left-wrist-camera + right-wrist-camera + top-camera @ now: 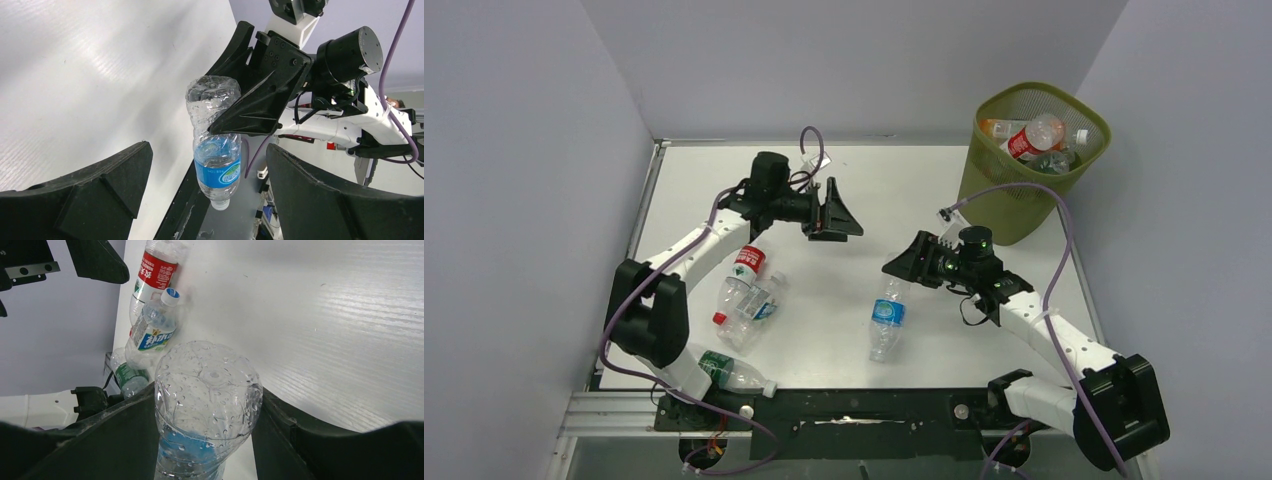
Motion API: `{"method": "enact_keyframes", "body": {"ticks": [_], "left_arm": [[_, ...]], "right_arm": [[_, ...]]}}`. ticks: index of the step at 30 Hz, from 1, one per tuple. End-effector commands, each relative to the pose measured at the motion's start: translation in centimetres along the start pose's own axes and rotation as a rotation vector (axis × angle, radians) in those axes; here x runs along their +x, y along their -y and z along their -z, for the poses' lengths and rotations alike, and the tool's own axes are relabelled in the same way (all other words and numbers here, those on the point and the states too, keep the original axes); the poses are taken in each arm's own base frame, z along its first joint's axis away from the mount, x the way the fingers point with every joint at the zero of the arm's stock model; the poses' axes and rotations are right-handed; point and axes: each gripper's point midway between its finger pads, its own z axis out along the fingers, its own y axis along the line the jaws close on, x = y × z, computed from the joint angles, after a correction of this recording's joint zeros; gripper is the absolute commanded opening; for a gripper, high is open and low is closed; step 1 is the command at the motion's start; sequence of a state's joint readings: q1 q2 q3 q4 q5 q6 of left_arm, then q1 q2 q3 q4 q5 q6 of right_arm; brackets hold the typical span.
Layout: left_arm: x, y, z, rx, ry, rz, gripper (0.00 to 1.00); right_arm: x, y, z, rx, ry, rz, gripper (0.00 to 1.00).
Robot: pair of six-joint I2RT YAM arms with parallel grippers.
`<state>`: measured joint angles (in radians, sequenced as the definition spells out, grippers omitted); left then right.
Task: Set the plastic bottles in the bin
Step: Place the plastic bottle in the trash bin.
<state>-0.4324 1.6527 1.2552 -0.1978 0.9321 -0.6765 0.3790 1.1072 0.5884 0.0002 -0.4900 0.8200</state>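
Note:
My right gripper [904, 268] [207, 395] is shut on the base end of a clear plastic bottle with a blue label [887, 314] [206, 405] [217, 170]; its cap points toward the table's near edge. My left gripper [836, 216] [209, 150] hangs open and empty over the table's middle, facing that bottle from a distance. Three more plastic bottles lie at the left: a red-labelled one [747, 264] [156, 271], a blue-and-white-labelled one [758, 306] [151, 330], and a green-labelled one [730, 370] [126, 375]. The olive-green mesh bin [1002, 200] stands at the far right with several bottles [1034, 138] inside.
Grey walls close in the white table [904, 190] on the left, back and right. A black rail [864, 410] runs along the near edge between the arm bases. Purple cables [1064, 250] loop from both arms; the right arm's cable passes in front of the bin.

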Motion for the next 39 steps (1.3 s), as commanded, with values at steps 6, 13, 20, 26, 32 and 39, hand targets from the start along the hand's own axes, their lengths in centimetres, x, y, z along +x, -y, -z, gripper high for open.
{"method": "enact_keyframes", "body": {"ticks": [6,13,20,26,32,39], "left_arm": [[-1.1,2.2,2.3,0.056,0.05,-0.072,0.85],[-1.3,1.6,3.0,0.047,0.064,-0.065,0.85],[-0.6,0.3,3.3,0.007,0.068,-0.036,0.85],[-0.4,0.5,4.0,0.008,0.072,-0.046,0.85],[-0.1,0.6,4.4,0.002,0.078,-0.043,0.85],[-0.2,1.4,5.2,0.005,0.084,-0.058,0.85]], "right_arm": [[-1.9,-1.7,0.0,-0.055,0.051,0.038,0.48],[-5.4,-2.9,1.4,0.032,0.106,0.146,0.49],[-13.4,-6.0,5.6,0.195,0.223,0.358,0.51],[-22.1,-9.8,12.6,0.285,0.466,0.46,0.52],[-29.8,-12.2,21.9,0.522,0.808,0.556,0.54],[-33.5,-13.5,31.1,0.771,1.166,0.576,0.56]]}}
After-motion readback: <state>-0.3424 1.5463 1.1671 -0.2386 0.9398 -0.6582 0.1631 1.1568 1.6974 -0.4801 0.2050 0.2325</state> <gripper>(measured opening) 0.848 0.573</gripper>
